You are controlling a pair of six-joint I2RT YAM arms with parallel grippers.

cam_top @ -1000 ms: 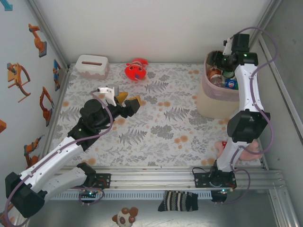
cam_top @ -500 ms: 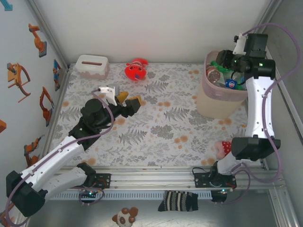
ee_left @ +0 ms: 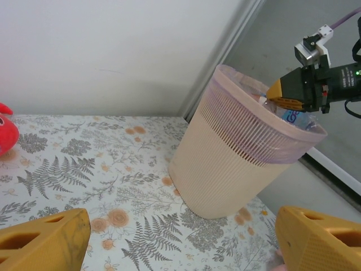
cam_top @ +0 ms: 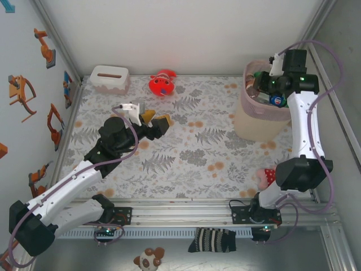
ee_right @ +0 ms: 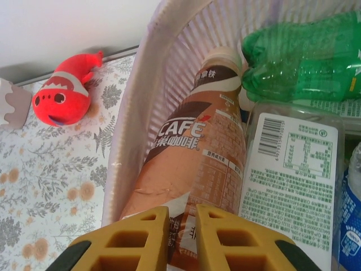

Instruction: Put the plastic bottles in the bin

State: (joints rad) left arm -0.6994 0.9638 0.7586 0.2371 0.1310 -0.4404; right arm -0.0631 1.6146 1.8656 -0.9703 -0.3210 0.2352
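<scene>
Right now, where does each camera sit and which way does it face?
Top external: above and behind the bases, looking down at the table; both arms show, left claw open.
Left wrist: low over the table, facing the bin side-on, right claw above it; own fingers bottom corners.
Right wrist: over the bin, looking down onto bottles; own shut fingers.
Shared: both wrist views show bin and red plush toy.

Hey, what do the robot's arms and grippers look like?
The left arm and right arm have white links, black joints and a thin lilac cable looping alongside. The left gripper and right gripper each have two blocky mustard-yellow fingers with cut-out windows.
</scene>
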